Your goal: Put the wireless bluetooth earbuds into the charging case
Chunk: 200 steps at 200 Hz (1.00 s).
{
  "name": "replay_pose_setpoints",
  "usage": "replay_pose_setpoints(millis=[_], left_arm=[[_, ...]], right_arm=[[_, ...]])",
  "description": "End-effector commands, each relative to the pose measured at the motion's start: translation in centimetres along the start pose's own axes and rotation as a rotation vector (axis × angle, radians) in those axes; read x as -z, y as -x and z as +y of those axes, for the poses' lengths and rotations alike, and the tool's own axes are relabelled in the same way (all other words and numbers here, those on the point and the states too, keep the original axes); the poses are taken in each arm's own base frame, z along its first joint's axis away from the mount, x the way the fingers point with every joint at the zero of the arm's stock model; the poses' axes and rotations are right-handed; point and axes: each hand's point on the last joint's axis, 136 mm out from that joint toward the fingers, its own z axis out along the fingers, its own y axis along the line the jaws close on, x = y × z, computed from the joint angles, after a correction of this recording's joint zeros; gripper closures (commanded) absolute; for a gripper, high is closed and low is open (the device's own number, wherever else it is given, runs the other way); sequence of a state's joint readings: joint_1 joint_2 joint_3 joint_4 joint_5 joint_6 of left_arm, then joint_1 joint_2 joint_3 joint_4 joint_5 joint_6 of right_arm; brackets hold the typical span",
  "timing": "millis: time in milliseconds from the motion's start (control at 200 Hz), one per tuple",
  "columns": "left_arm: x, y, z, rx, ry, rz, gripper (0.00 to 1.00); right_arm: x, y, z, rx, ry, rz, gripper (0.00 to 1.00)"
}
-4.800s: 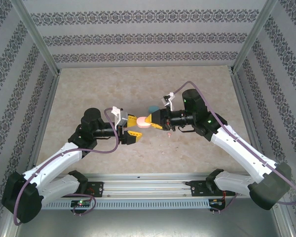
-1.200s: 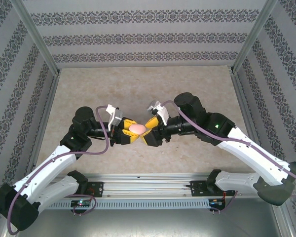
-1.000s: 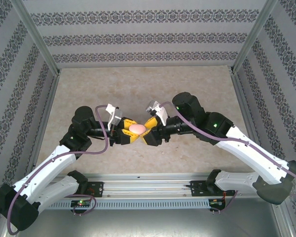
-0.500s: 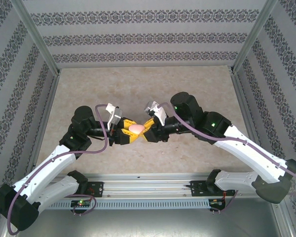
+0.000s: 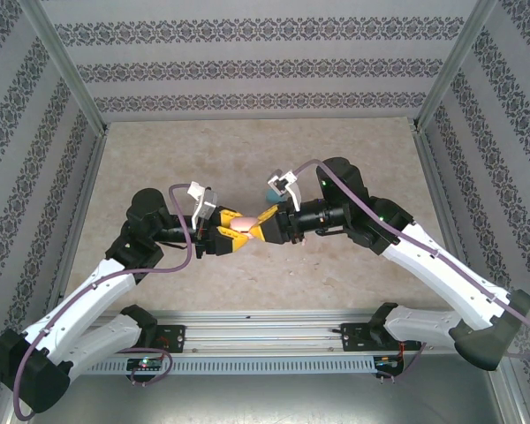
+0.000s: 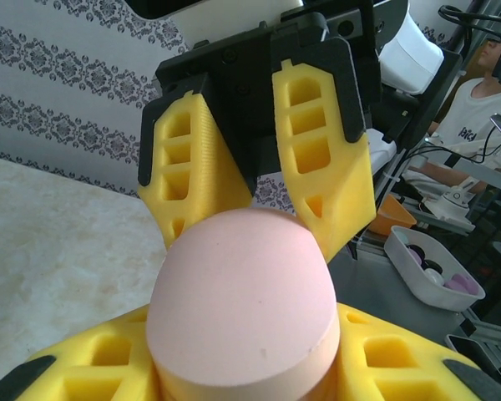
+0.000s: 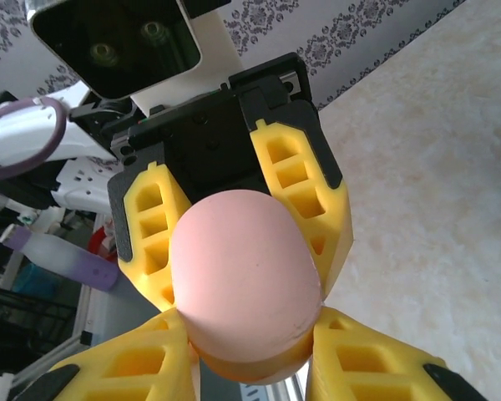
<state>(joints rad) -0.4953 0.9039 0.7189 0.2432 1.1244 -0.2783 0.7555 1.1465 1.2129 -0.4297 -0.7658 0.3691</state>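
Case (image 5: pixel 241 224), pink, partly open, between jaws of left gripper (image 5: pixel 230 231) and right gripper (image 5: pixel 260 226).

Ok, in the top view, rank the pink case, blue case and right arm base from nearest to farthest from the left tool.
1. pink case: gripped in the left tool.
2. blue case: just beyond, to the back right, partly hidden.
3. right arm base: far off, at the table's near edge, right side.

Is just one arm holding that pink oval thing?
No, the left tool and the right tool both clamp the pink case from opposite sides.
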Motion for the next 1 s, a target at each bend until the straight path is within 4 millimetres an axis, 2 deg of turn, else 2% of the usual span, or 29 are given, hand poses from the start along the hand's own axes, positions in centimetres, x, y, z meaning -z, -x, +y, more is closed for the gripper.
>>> replay_pose_setpoints(millis=[0, 155, 465, 769, 994], left_arm=[[0.0, 0.8, -2.8, -0.076, -0.122, 0.007, 0.93], [0.0, 0.9, -2.9, -0.077, -0.124, 0.005, 0.93], [0.1, 0.7, -2.9, -0.072, -0.121, 0.007, 0.94], [0.0, 0.6, -2.7, -0.071, -0.118, 0.006, 0.94], [0.0, 0.2, -2.1, -0.073, -0.083, 0.003, 0.94]], right_arm=[[0.3, 3.7, -1.0, -0.004, -0.031, -0.148, 0.69], [0.7, 3.9, -2.7, -0.038, -0.111, -0.175, 0.62], [1.2, 4.5, -4.4, -0.096, -0.179, -0.236, 0.58], [0.8, 4.5, -5.0, -0.122, -0.177, -0.244, 0.49], [0.5, 4.3, -4.2, -0.114, -0.138, -0.229, 0.40]])
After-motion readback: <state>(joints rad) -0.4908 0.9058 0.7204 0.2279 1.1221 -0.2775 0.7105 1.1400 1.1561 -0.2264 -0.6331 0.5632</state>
